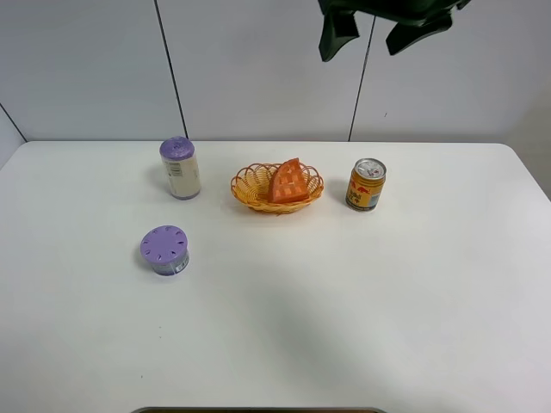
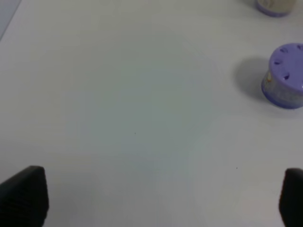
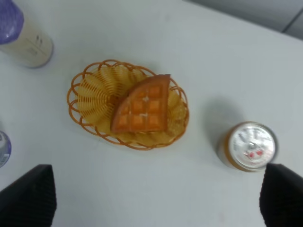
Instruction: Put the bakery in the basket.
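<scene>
the wide white counter is carrying everything, with bare room open in front and to both sides and its back edge running just behind the row of things. the shallow oval orange-yellow woven basket is sitting near the back middle, and the orange-brown wedge-shaped toy waffle slice is lying inside it, leaning against the right part of the rim, so the task is looking finished. the tall cream bottle with a purple cap is standing to the basket's left, the red-and-gold drink can to its right, both apart from it, and the squat purple-lidded jar is resting nearer the front left. the waffle is looking light, stiff and a little slick; taking it across its flat faces near the wide end would likely suit best. the right hand is hovering above the basket, spread wide and carrying nothing; the left hand is likewise spread, empty, over bare counter.
</scene>
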You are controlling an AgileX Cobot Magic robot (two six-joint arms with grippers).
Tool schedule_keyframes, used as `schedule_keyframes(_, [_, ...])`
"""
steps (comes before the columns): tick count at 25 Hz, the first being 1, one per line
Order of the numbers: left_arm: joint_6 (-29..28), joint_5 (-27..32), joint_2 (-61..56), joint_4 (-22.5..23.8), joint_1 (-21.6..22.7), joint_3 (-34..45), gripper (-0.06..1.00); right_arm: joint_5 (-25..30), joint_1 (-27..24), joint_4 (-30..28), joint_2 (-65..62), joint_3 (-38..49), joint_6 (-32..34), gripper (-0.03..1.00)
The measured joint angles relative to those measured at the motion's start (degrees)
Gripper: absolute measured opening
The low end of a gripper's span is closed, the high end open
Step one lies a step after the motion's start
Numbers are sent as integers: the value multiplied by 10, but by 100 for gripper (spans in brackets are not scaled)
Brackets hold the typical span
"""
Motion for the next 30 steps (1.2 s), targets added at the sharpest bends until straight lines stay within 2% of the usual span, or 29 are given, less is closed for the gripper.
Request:
schedule_keyframes(10, [0, 0, 0, 0, 0, 0, 99, 5, 0, -21, -235, 190, 22, 84])
schedule_keyframes(17, [0, 0, 0, 0, 0, 0, 99, 8, 0, -65, -381, 317, 58, 84])
schedule_keyframes(25, [0, 0, 0, 0, 0, 0, 99, 10, 0, -103, -541, 443, 60, 84])
schedule_keyframes(28, [0, 0, 0, 0, 0, 0, 99, 10, -21, -104, -591, 485, 60, 84])
schedule_keyframes(30, [0, 0, 0, 0, 0, 0, 99, 10, -58, -105, -621, 516, 60, 84])
